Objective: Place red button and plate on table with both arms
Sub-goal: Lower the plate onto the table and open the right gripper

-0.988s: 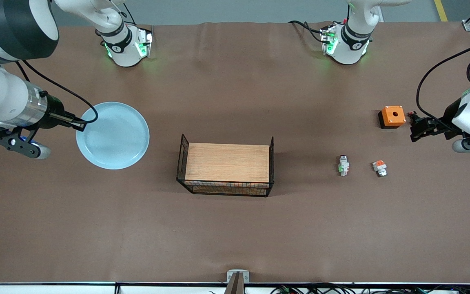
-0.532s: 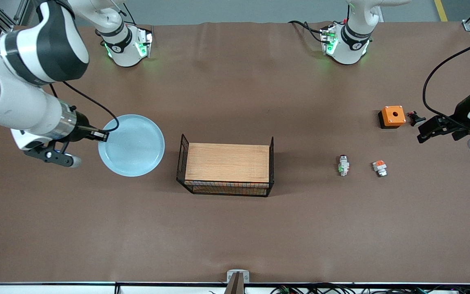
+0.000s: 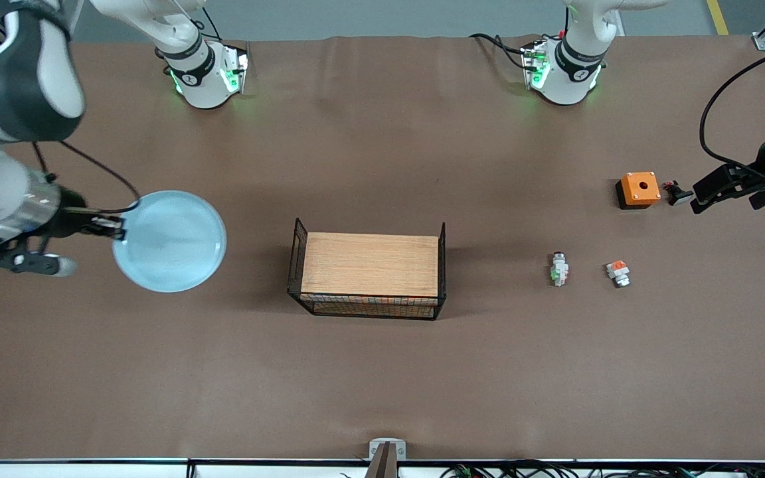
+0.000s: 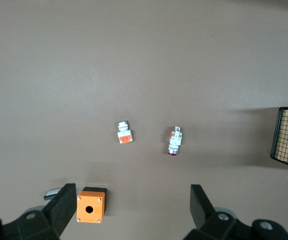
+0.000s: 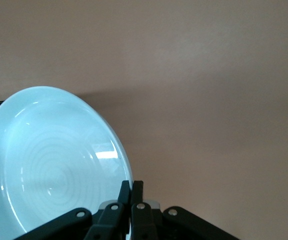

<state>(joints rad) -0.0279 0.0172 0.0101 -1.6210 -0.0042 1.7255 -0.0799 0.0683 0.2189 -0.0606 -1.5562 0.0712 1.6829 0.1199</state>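
My right gripper (image 3: 115,229) is shut on the rim of the pale blue plate (image 3: 170,240) and holds it, slightly tilted, over the table (image 3: 382,385) toward the right arm's end. In the right wrist view the fingers (image 5: 132,190) pinch the plate's (image 5: 54,165) edge. The red button (image 3: 559,269), dark with a red end, lies on the table and also shows in the left wrist view (image 4: 174,141). My left gripper (image 3: 701,196) is open and empty in the air beside the orange box, its fingers wide apart in the left wrist view (image 4: 132,197).
A wood-topped black wire rack (image 3: 369,265) stands mid-table. A part with an orange-red mark (image 3: 618,273) lies beside a similar white-grey one with a green mark. An orange box with a hole (image 3: 639,188) and the red button sit near the left gripper.
The right gripper swung the plate toward the rack, then back toward the right arm's end. The left gripper drew away from the orange box toward the left arm's end.
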